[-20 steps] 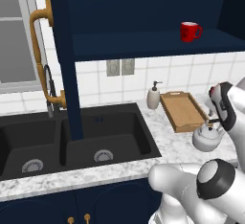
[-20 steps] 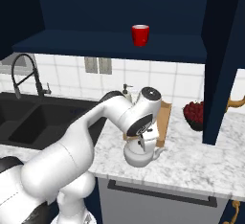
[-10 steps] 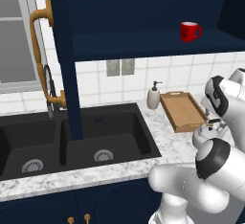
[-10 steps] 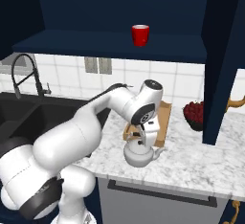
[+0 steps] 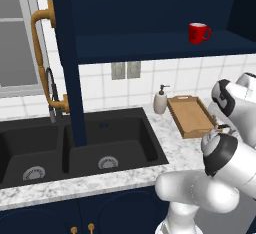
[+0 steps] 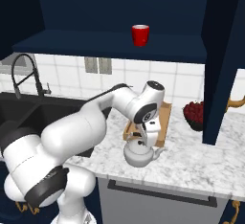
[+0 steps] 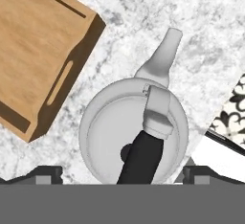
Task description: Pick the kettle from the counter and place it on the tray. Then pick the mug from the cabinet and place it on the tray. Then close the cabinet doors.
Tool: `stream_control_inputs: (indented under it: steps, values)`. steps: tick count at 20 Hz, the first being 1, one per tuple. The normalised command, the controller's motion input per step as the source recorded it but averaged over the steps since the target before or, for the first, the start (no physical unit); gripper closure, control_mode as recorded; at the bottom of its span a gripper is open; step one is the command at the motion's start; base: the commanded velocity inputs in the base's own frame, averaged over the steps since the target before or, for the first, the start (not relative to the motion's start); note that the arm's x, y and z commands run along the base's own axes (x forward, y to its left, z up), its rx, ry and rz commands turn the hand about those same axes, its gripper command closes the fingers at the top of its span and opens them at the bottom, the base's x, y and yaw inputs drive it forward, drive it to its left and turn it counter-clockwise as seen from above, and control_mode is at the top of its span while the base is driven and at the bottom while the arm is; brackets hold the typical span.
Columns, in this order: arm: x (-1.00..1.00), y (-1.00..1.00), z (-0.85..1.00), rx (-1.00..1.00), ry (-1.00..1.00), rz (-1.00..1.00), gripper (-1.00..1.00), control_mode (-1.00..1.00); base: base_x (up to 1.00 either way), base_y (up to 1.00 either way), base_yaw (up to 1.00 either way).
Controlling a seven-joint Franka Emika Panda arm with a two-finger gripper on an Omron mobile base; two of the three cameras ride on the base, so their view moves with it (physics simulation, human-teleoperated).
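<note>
The cabinet (image 6: 119,7) stands open over the marble table (image 6: 191,163); the tray (image 7: 36,50) lies just beside the kettle (image 7: 134,127); the end effector (image 7: 122,173) hangs spread wide above its handle, gripping nothing; the mug (image 6: 140,35) sits on the shelf.

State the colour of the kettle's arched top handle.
Black on the squat silver-grey metal kettle, clearest in the hand view.

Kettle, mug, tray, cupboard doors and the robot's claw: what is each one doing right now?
kettle: upright on the counter, beside the tray, not lifted.
tray: on the counter, nothing on it.
mug: upright on the cabinet shelf.
cabinet doors: open.
claw: open, just above the kettle's handle, holding nothing.
</note>
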Motion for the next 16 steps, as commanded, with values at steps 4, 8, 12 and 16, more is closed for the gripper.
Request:
stream_control_inputs:
  steps: [4, 8, 12, 16]
  values:
    - [0.00, 0.00, -0.28, 0.01, 0.02, 0.00, -1.00, -1.00, 0.00, 0.00, 0.00]
    - [0.01, 0.00, -0.21, 0.01, 0.03, 0.00, 1.00, -1.00, 0.00, 0.00, 0.00]
    - [-0.03, 0.00, -0.04, 0.00, 0.00, 0.00, 1.00, -1.00, 0.00, 0.00, 0.00]
    - [-0.21, 0.01, 0.00, 0.00, -0.01, -0.08, 1.00, -1.00, 0.00, 0.00, 0.00]
